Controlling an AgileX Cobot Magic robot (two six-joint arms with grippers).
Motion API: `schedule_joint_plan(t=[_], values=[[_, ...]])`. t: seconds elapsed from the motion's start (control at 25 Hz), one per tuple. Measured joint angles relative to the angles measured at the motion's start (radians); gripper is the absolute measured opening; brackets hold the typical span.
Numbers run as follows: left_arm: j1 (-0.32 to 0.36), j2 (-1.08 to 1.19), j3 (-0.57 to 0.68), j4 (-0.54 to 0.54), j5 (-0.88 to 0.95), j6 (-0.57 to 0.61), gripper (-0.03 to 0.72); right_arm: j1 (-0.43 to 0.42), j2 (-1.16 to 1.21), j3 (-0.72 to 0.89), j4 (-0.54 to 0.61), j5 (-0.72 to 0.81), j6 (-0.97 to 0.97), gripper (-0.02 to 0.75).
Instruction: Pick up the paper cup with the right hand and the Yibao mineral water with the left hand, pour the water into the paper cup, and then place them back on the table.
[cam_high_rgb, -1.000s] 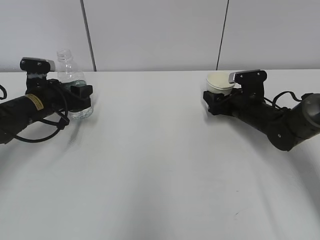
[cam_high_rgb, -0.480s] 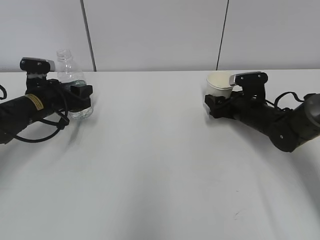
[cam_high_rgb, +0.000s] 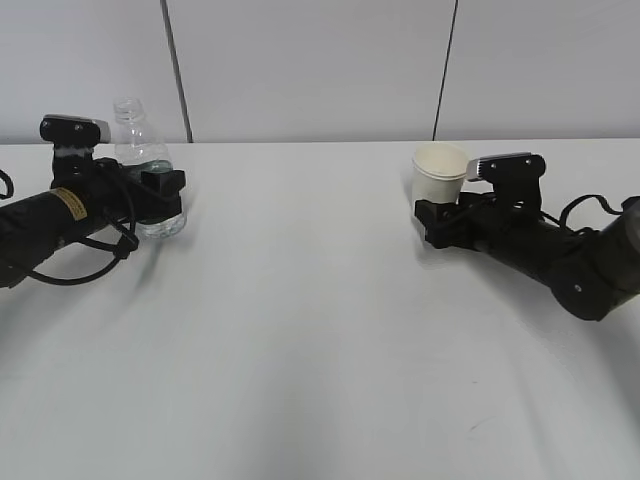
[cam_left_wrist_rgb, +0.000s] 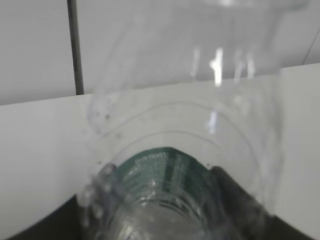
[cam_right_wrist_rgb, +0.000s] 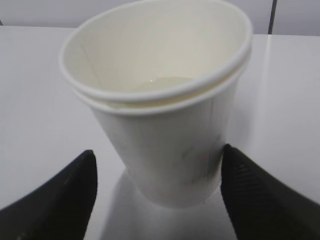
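Note:
The paper cup (cam_high_rgb: 440, 175), two nested cream-white cups, stands upright on the table (cam_high_rgb: 300, 320) at the right. My right gripper (cam_high_rgb: 428, 215) is open and low in front of its base. In the right wrist view the cup (cam_right_wrist_rgb: 165, 135) stands between the spread fingers (cam_right_wrist_rgb: 60, 200); the left one is clear of it and the right one is at its wall. A little liquid shows in its bottom. The Yibao mineral water (cam_high_rgb: 140, 125) stands at the far left. My left gripper (cam_high_rgb: 160, 195) is shut on its green label (cam_left_wrist_rgb: 170, 175).
A grey panelled wall (cam_high_rgb: 300, 60) runs behind the table's far edge, close behind both the bottle and the cup. White tabletop lies between the two arms and towards the near edge.
My right gripper was already open and has drawn back a little to the right and downward; the cup still stands on the table. The left arm and the bottle have not moved.

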Motion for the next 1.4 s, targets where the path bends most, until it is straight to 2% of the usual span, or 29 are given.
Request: schedule_joint_plan(t=[0.64,0.72,0.92,1.04,1.4], values=[[0.000,0.000,0.000,0.000,0.000,0.001,0.352,0.000,-0.261,0.244,0.000,-0.028,0.000,0.595],[0.000,0.000,0.000,0.000,0.000,0.001,0.379,0.000,-0.301,0.263,0.000,-0.028,0.000,0.595],[0.000,0.000,0.000,0.000,0.003,0.001,0.516,0.000,-0.367,0.277,0.000,-0.030,0.000,0.595],[0.000,0.000,0.000,0.000,0.003,0.001,0.573,0.000,-0.387,0.280,0.000,-0.031,0.000,0.595],[0.000,-0.043,0.037,0.000,0.004,0.001,0.593,0.000,-0.392,0.280,0.000,-0.032,0.000,0.595]])
